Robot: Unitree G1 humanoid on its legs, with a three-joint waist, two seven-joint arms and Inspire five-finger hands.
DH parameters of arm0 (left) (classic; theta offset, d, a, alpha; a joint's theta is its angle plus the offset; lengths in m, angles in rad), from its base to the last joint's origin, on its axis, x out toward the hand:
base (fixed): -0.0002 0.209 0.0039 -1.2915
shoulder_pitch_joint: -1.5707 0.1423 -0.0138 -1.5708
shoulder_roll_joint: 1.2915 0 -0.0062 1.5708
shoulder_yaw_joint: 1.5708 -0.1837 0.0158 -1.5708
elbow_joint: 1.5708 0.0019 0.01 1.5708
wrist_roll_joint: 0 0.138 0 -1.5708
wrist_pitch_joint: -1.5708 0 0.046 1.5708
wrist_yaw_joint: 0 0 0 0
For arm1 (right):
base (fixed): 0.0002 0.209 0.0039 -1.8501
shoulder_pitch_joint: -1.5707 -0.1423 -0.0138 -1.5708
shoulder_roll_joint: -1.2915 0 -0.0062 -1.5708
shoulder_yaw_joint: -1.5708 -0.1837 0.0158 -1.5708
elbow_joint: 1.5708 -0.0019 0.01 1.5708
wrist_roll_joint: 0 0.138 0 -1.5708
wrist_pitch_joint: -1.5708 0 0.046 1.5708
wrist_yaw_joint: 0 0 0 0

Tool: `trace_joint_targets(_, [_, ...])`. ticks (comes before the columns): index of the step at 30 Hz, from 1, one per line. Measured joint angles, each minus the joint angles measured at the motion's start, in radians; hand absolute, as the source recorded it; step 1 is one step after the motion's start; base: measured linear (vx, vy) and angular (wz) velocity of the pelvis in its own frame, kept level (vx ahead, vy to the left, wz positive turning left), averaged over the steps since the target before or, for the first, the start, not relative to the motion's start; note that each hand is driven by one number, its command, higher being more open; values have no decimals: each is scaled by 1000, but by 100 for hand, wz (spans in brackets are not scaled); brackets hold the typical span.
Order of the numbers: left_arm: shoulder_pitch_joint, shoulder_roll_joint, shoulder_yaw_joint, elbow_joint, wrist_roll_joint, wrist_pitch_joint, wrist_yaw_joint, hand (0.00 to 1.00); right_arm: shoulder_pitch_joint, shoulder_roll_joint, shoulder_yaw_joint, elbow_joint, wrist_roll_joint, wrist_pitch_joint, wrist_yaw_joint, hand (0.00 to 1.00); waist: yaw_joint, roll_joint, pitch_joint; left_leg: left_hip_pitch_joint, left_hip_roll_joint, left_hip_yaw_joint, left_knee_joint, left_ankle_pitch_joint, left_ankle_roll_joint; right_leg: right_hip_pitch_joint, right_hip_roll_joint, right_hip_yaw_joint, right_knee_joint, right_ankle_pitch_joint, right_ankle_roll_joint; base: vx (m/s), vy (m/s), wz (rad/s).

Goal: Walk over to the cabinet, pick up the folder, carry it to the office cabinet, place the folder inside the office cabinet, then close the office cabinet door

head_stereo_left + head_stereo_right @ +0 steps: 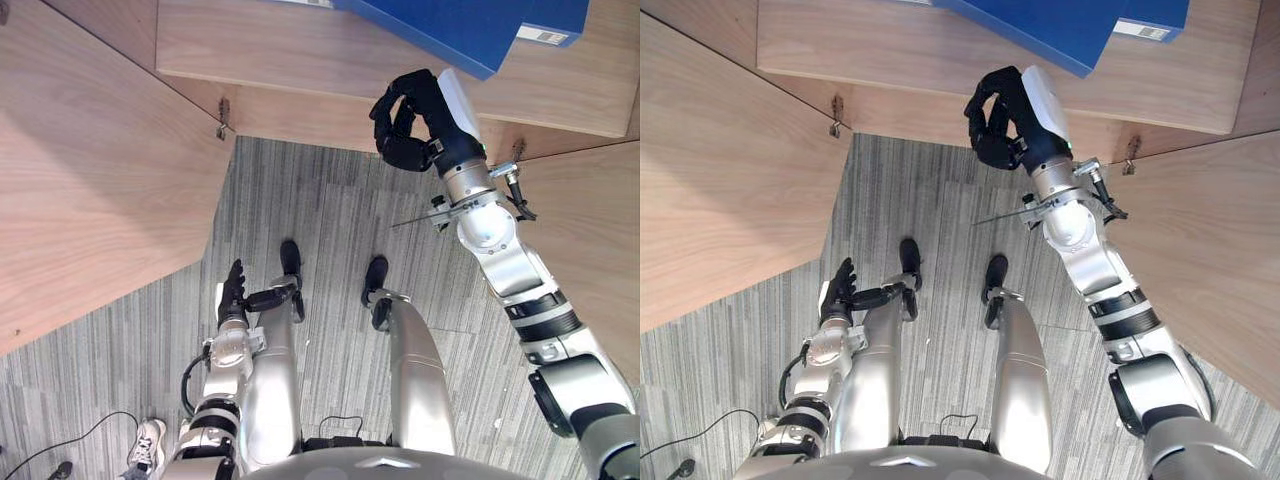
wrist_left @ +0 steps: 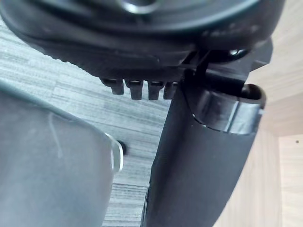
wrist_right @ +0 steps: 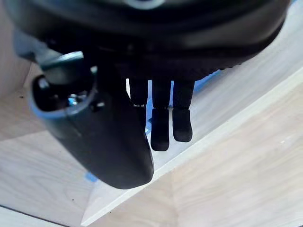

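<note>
Right hand [image 1: 415,120] raised at the cabinet shelf, blue folder [image 1: 450,30] lying on the shelf.

The right hand's fingers [image 3: 160,130] are curled toward the thumb in a loose loop with nothing in them. The hand sits just in front of the shelf [image 1: 300,50] edge, close under the folder's near corner and not gripping it. The folder rests flat on the wooden shelf at the back. On either side stand the cabinet's open doors, the left door [image 1: 100,180] and the right door [image 1: 590,230]. Grey striped carpet [image 1: 330,210] lies below. The left hand [image 1: 232,290] hangs low with its fingers straight and relaxed, holding nothing. A person's white shoe [image 1: 148,445] shows on the carpet nearby.
</note>
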Motion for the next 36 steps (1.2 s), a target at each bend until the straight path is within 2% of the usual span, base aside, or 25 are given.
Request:
trace_joint_targets(5, [-2, 1, 7, -13, -1, 0, 22, 100, -73, 26, -51, 80, -29, 55, -54, 0, 5, 0, 0, -42, -1, -3, 20, -1, 2, -39, -4, -1, 18, 0, 0, 0, 0, 0])
trace_joint_targets(10, [-2, -1, 8, -21, -2, 0, 35, 100, -160, 28, -85, 166, -27, 81, -85, 0, 8, 0, 0, -55, -6, -6, 25, -1, 5, -50, -10, -4, 22, 0, 0, -4, 6, 2])
trace_joint_targets(25, [-2, -5, 4, -45, -55, -6, 59, 100, -380, 20, -151, 444, 15, 120, -136, 0, 14, 3, 2, -110, -16, -27, 29, -1, 8, -85, -21, -28, 24, -1, 0, 6, 4, 3])
trace_joint_targets(36, [-3, -14, -4, -46, -69, -18, 78, 100, -496, -41, -174, 598, 85, 151, -163, 0, 7, 4, 2, -122, -33, -27, 27, 5, 16, -99, -41, -33, 24, 0, 1, 7, 5, 3])
